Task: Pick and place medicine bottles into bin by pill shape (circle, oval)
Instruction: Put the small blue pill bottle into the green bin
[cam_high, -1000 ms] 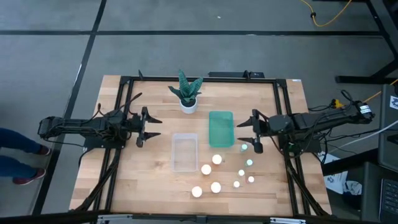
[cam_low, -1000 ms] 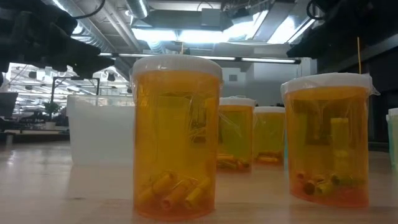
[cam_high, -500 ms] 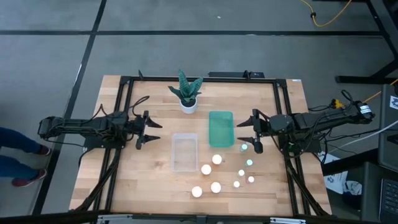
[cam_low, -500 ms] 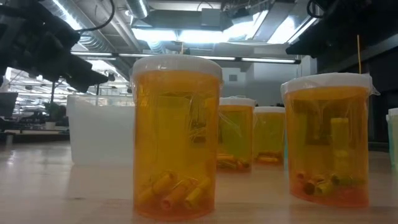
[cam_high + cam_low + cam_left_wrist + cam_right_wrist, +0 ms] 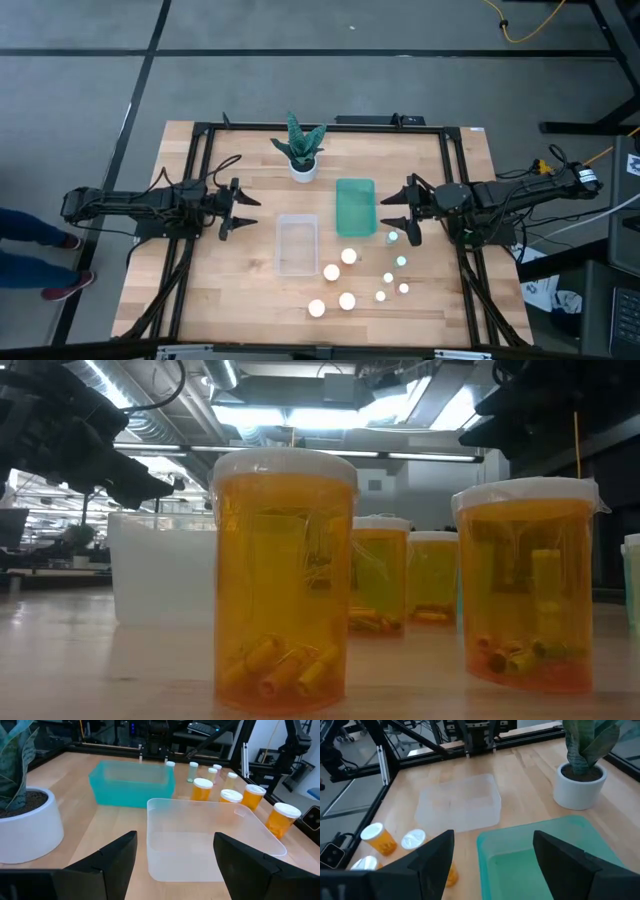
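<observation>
Several medicine bottles stand upright on the table's near right part. The larger white-capped orange ones (image 5: 340,278) show close up in the low view (image 5: 285,580). The smaller tinted ones (image 5: 393,272) stand to their right. A clear bin (image 5: 297,243) and a green bin (image 5: 355,207) stand mid-table. My left gripper (image 5: 247,211) is open and empty, left of the clear bin (image 5: 200,845). My right gripper (image 5: 394,212) is open and empty, right of the green bin (image 5: 530,855), above the smaller bottles.
A green plant in a white pot (image 5: 303,165) stands at the far side, behind the bins. A black frame (image 5: 195,180) runs along the table's edges. A person's legs (image 5: 40,250) show on the floor at the left.
My left gripper has gone down a little toward the table and stays open. The bottles and bins have not moved.
</observation>
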